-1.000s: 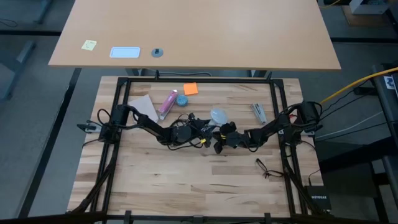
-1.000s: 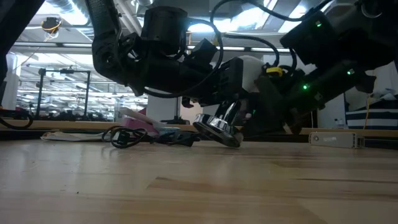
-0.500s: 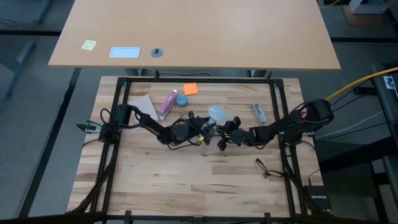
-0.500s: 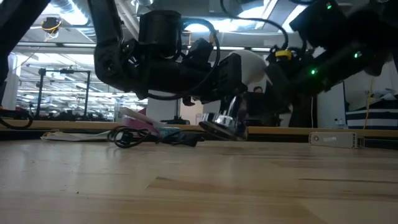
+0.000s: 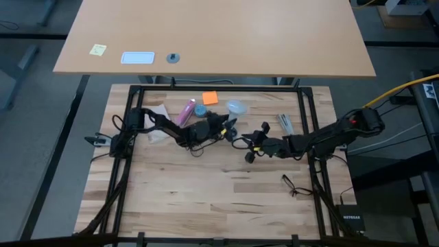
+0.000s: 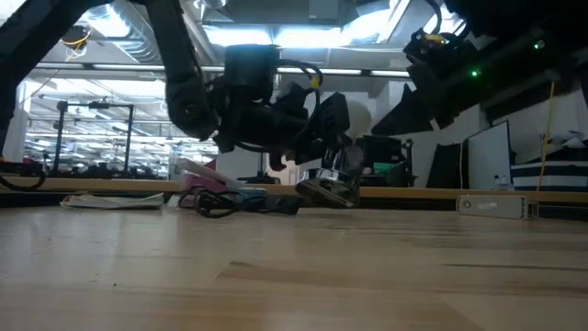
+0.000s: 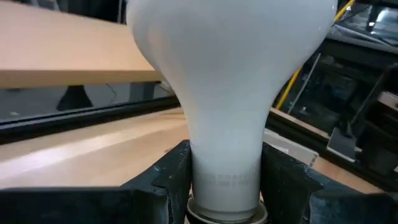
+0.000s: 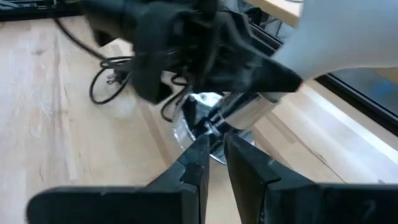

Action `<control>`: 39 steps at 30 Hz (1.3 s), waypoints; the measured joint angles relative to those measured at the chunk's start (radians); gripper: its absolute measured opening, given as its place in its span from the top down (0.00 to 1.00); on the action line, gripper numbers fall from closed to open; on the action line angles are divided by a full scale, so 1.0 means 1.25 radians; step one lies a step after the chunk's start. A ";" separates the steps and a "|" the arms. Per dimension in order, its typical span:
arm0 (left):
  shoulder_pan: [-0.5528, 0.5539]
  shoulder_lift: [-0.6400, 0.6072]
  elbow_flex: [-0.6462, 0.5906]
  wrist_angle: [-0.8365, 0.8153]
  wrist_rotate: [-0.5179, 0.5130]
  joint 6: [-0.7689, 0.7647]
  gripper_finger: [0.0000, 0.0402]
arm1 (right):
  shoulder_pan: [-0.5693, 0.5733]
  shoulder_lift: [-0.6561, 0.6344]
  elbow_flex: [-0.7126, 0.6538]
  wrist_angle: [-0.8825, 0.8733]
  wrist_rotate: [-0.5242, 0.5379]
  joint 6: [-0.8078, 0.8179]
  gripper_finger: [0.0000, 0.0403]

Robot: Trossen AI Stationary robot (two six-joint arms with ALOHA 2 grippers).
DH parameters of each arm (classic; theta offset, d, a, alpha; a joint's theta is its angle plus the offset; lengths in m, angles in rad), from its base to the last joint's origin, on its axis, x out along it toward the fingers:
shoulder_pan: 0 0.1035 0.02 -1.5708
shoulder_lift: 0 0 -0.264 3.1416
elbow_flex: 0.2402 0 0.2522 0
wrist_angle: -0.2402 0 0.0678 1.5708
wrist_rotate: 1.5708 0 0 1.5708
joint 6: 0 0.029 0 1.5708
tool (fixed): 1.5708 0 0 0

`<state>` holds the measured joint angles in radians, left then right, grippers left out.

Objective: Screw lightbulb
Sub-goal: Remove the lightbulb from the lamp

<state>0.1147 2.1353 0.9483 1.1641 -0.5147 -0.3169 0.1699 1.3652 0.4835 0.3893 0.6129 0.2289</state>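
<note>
The frosted white lightbulb (image 5: 236,107) is held by my left gripper (image 5: 221,126) near the table's middle, its globe pointing toward the far edge. It also shows in the left wrist view (image 7: 230,74). The shiny silver lamp base (image 6: 326,188) sits tilted at the bulb's neck end, its low rim down at the table, and its black cord (image 6: 216,204) trails left. My right gripper (image 5: 251,147) hovers raised to the right of the base, its fingers nearly closed, with the base (image 8: 202,118) just beyond the fingertips. I see nothing between them. My left gripper pinches the bulb's narrow neck (image 7: 227,171) between its two fingers (image 7: 171,177), just above the metal end. The fingers lie across the neck, and the globe sticks out past them. The bulb is lifted clear of the table and slants up toward the far right.
A pink tube (image 5: 185,113), a small blue round object (image 5: 200,110), an orange note (image 5: 210,98) and a white sheet (image 5: 158,113) lie at the far left. A grey item (image 5: 285,123) and a black wire thing (image 5: 291,185) lie at the right. The black frame rails (image 5: 306,116) border the table.
My left gripper has carried the bulb toward the table's far edge, and the globe now points farther away. The silver base has gone along with it, still tilted. My right gripper has risen and drawn back toward the right, away from the base.
</note>
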 joint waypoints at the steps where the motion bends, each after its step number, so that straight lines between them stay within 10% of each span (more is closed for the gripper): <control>1: 0.008 0.000 0.008 -0.016 0.020 -0.015 0.63 | 0.000 0.002 0.000 0.000 0.002 -0.002 0.85; 8: 0.019 -0.002 0.065 -0.117 0.200 0.016 0.63 | 0.000 0.004 -0.001 -0.063 0.041 -0.003 0.85; 39: -0.093 -0.005 0.072 -0.278 0.196 0.052 0.60 | 0.000 0.004 -0.001 -0.140 -0.034 0.008 0.85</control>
<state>-0.0011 2.1288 1.0382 0.8164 -0.2693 -0.2513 0.1699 1.3705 0.4824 0.2142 0.5705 0.2386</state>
